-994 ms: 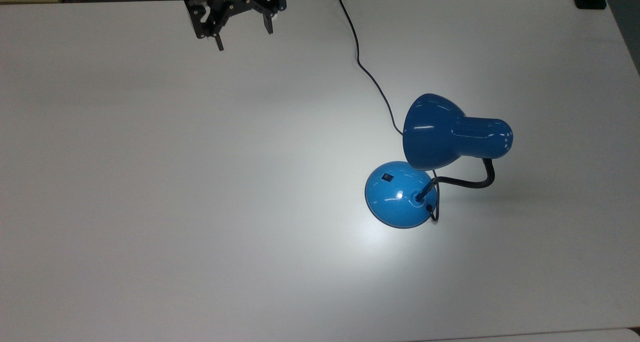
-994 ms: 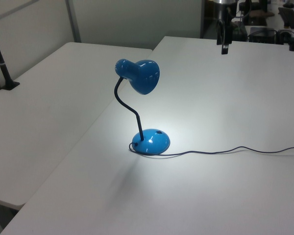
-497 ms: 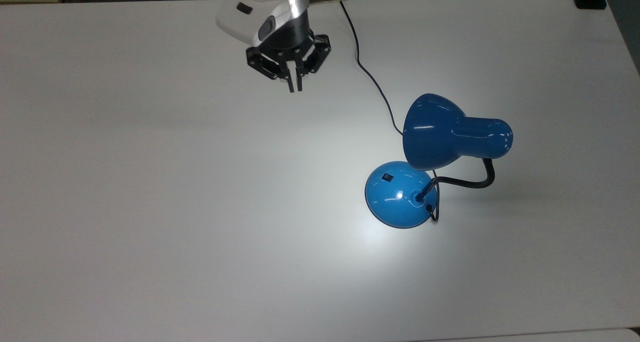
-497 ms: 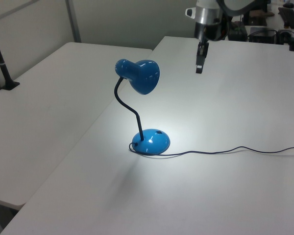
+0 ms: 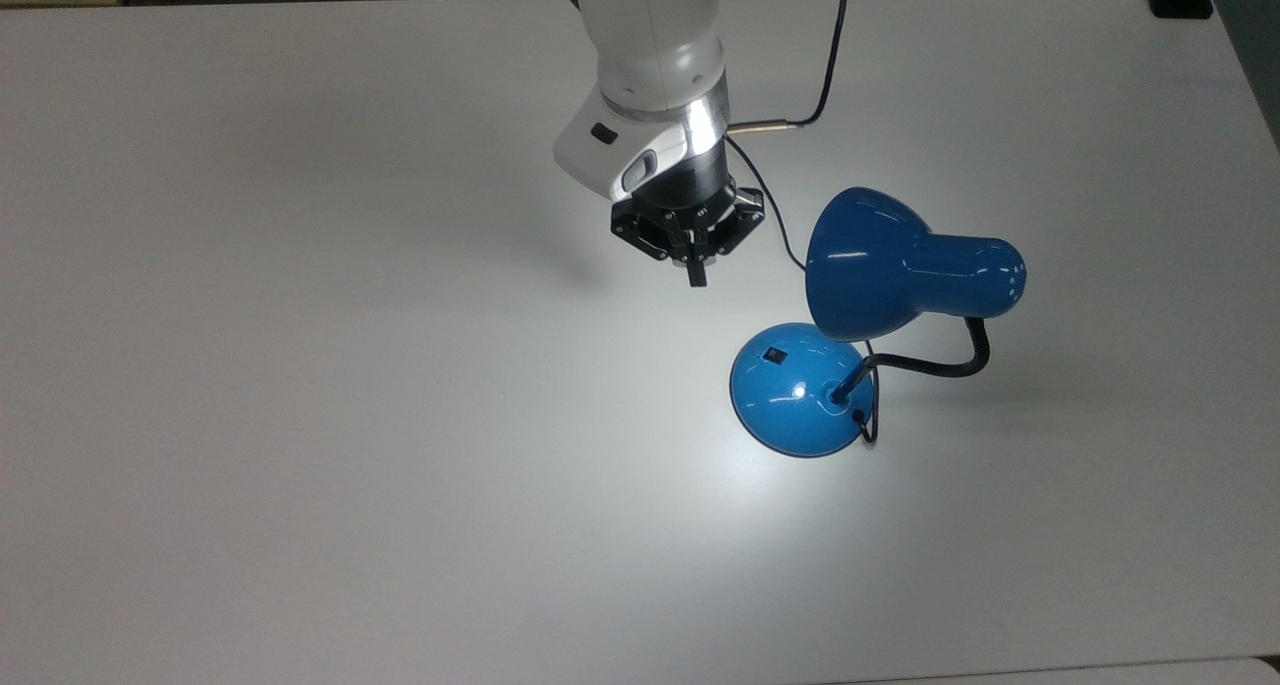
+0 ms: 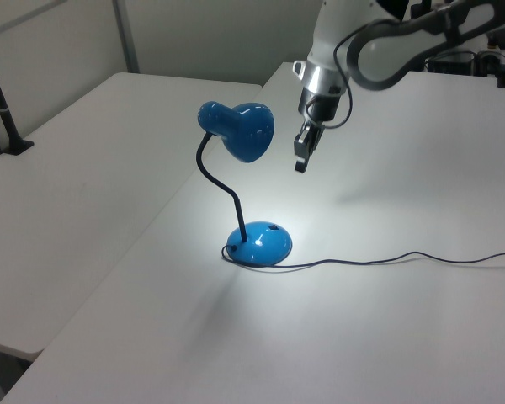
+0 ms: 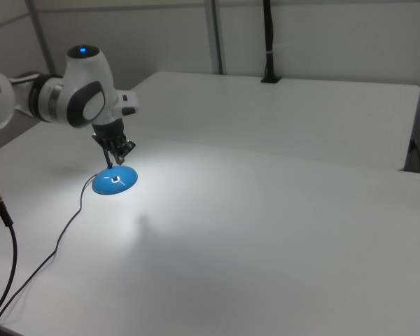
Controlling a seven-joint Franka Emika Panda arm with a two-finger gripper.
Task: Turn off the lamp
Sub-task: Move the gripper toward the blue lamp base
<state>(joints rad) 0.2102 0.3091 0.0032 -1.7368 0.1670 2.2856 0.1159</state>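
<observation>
Hanging over the white worktop (image 5: pixel 300 415), the hand (image 5: pixel 697 277) sits up and to the left of the lamp (image 5: pixel 860 315) in the top view, with its two fingers pressed together into one thin tip pointing down, nothing between them. It's not touching anything; it's in the air, near the shade (image 5: pixel 860 263) but clear of it. In the left view the hand (image 6: pixel 300 163) is just right of the shade (image 6: pixel 248 130) and above the base (image 6: pixel 259 243).

The lamp is lit, throwing a bright patch on the worktop around its base (image 5: pixel 795 390). The small black switch (image 5: pixel 773 353) sits on the base's upper-left slope in the top view, on the side facing the hand. The black bendy neck (image 5: pixel 935 365) rises from the base and curls round to the shade. A thin dark cord (image 5: pixel 775 220) runs from the lamp toward the top view's top edge, passing behind the hand.

In the right view the hand (image 7: pixel 114 163) looks like it's just above the base (image 7: pixel 114 180), though that angle probably flattens the gap, so I wouldn't trust it.
</observation>
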